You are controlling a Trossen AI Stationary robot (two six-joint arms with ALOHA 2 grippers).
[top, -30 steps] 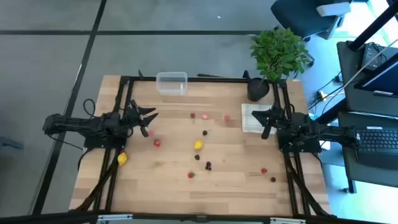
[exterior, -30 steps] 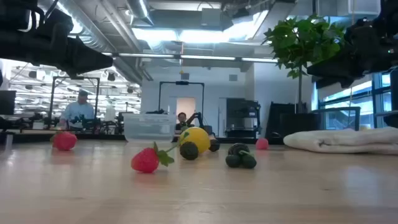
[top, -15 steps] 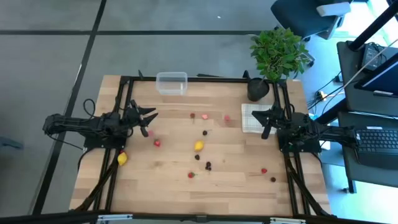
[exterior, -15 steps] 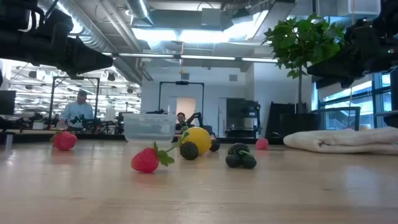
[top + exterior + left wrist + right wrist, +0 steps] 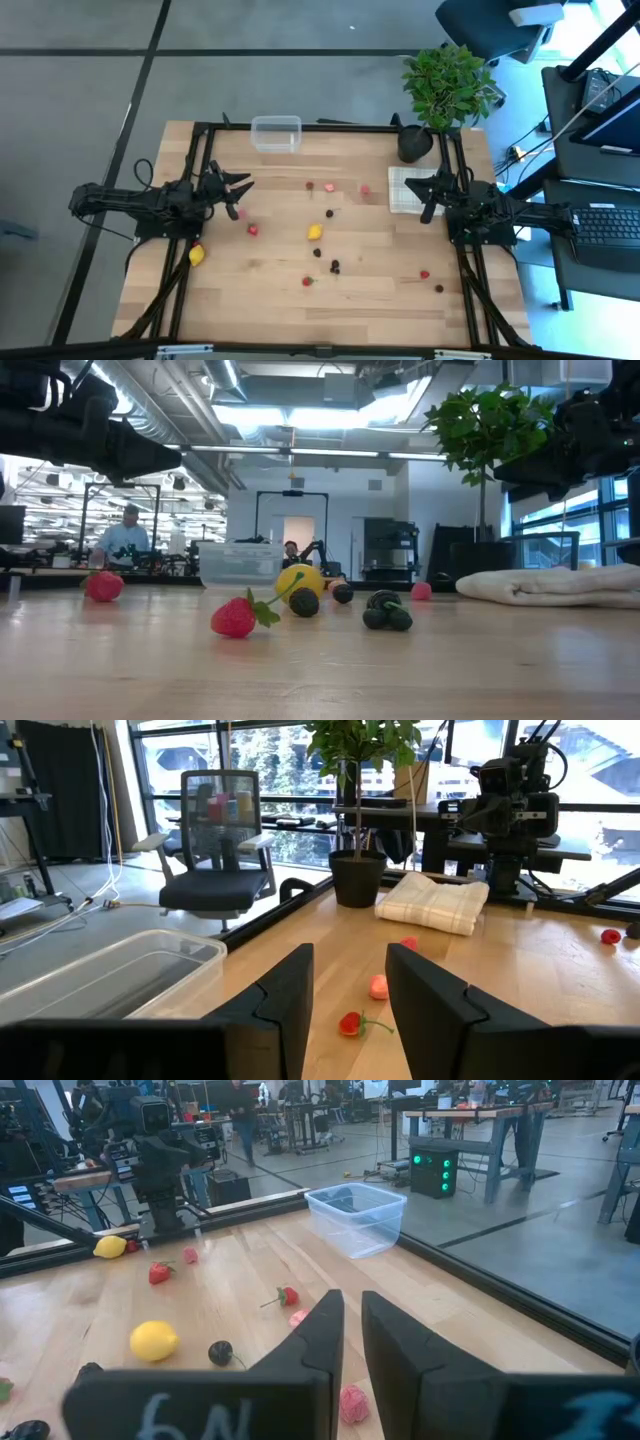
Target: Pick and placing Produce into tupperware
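The only thing I see shifting is the yellow lemon (image 5: 315,232) near the middle of the table: from overhead it sits slightly to the left of its spot a second ago. In the low view, the lemon (image 5: 299,580) has slid left as well, so it now stands behind and above the dark berry (image 5: 304,602) rather than to its right, and the small dark berry (image 5: 342,593) behind it now shows clear of it.

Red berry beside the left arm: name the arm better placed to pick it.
Left. In the high view the left tool hangs open just beside the red berry, and the tupperware sits on that side; the right tool waits over the white cloth.
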